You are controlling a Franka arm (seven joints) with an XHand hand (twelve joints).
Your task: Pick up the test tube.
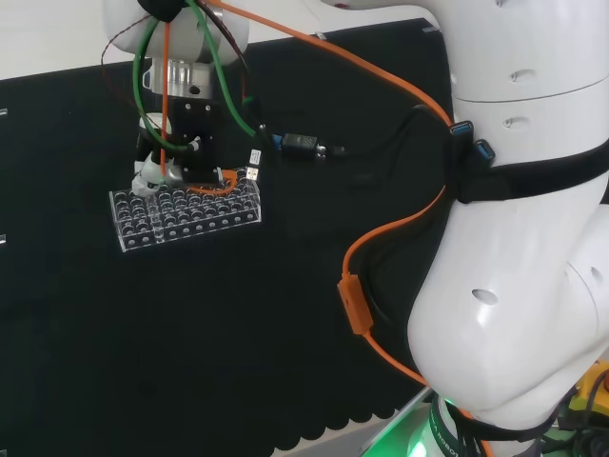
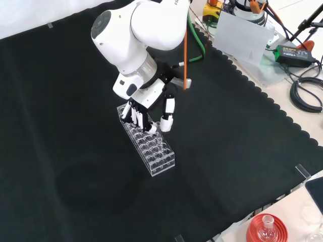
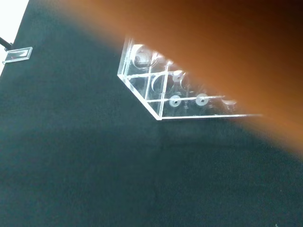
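front view: reach-in at the rack, lift not yet made

front view: poised over the 11 o'clock end of a clear rack (image 2: 156, 154) on the black cloth (image 2: 75, 176), with the hand (image 2: 151, 108) pointed down from 12 o'clock. fingers (image 2: 136, 117) lowered onto the rack's top rows, thumb (image 2: 168, 113) held apart on their 3 o'clock side, the top of a clear test tube clamped between, as far as can be seen. likely caught at the approach-and-grasp step, with no test tube raised clear of the rack.

test tube itself too clear to pick out with certainty; judged to stand in the wells under the fingers, at the rack's 11 o'clock end. a small pale glint in the gap beside the thumb, perhaps its rim, but impossible to confirm.

next move, by the look of it: drawing the gripped tube straight up so as not to drag or tip the light rack.

head view: same rack (image 1: 190, 217) lying from 9 to 3 o'clock, the hand (image 1: 152, 176) over its 10 o'clock corner.

wrist view: one corner of the rack (image 3: 156, 94), round wells in rows, no liquid visible in them.

at the front view's 5 o'clock corner, well apart: a small flask seated in a red ribbed stand (image 2: 266, 229), contents not discernible.
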